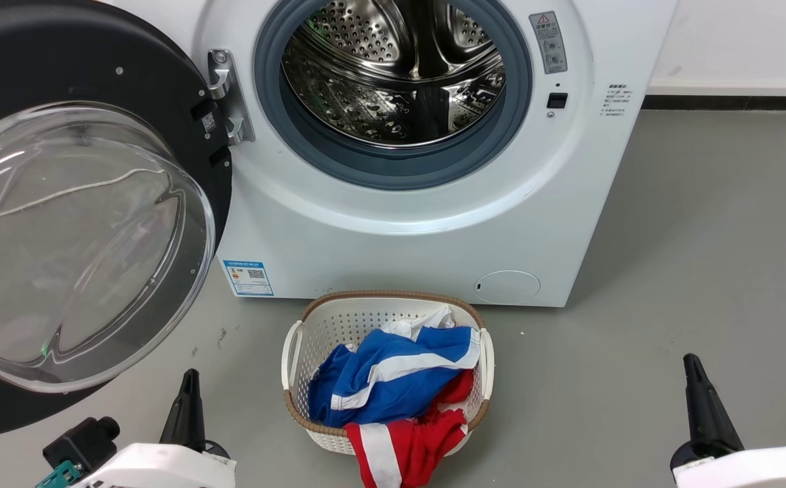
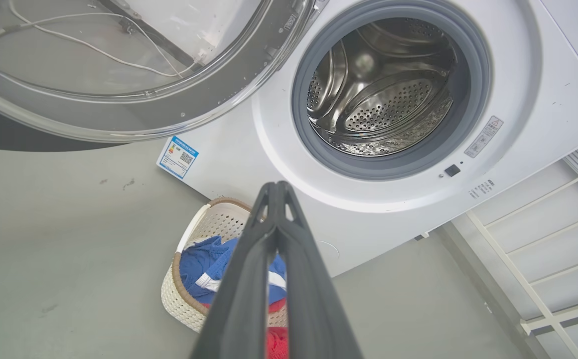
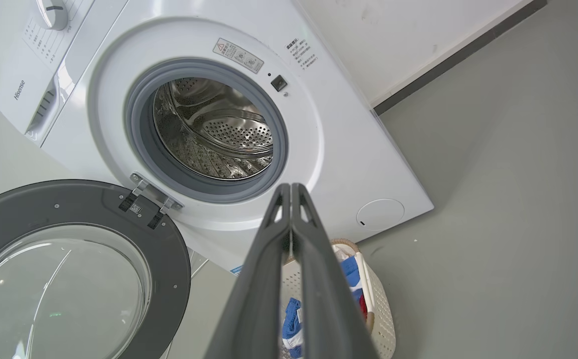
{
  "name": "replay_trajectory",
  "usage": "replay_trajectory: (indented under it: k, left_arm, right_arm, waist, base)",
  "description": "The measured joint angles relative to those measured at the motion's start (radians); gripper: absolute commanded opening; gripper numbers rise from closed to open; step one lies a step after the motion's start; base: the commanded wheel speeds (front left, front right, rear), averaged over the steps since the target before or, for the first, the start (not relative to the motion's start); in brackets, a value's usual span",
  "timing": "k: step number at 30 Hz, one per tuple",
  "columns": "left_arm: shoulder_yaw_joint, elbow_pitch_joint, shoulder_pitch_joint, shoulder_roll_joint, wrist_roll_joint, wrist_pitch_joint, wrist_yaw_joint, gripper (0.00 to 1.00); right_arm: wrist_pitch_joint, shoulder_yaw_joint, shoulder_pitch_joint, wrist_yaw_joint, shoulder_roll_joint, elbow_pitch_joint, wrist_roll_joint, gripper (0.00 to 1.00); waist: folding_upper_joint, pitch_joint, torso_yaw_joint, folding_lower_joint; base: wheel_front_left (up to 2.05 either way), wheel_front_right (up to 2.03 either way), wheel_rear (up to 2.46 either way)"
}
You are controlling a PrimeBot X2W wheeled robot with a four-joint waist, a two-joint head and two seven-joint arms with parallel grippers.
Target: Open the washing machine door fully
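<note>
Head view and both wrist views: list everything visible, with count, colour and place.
washer: one, white, centre
floor: one, grey, under everything
door: one, black with clear glass, swung open, left
drum: one, steel, inside washer
gasket: one, grey, around drum mouth
label: one, blue, washer front, low left
flap: one, white, washer front, low right
basket: one, white, brown rim, floor before washer
clothes: at least two, blue-white, red-white, in basket
left gripper: one, dark, shut, lower left
right gripper: one, dark, shut, lower right
</note>
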Motion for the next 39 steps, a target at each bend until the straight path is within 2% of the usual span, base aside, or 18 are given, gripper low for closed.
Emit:
replay_trajectory:
  k: [20,39]
  left_arm:
    - [0.013,0.012,-0.035,0.0,-0.27,0.066,-0.018,0.0]
    - [0.025,0.021,-0.061,0.001,-0.481,0.116,-0.03,0.0]
  right_arm:
    - [0.06,-0.002,-0.056,0.0,-0.005,0.035,0.266,0.0]
    - [0.112,-0.009,-0.094,0.0,-0.007,0.063,0.469,0.0]
  waist:
    - [0.0,0.001,-0.007,0.0]
    - [0.0,0.002,-0.014,0.0]
  base:
    - [0.0,0.0,0.0]
    - [0.0,0.0,0.0]
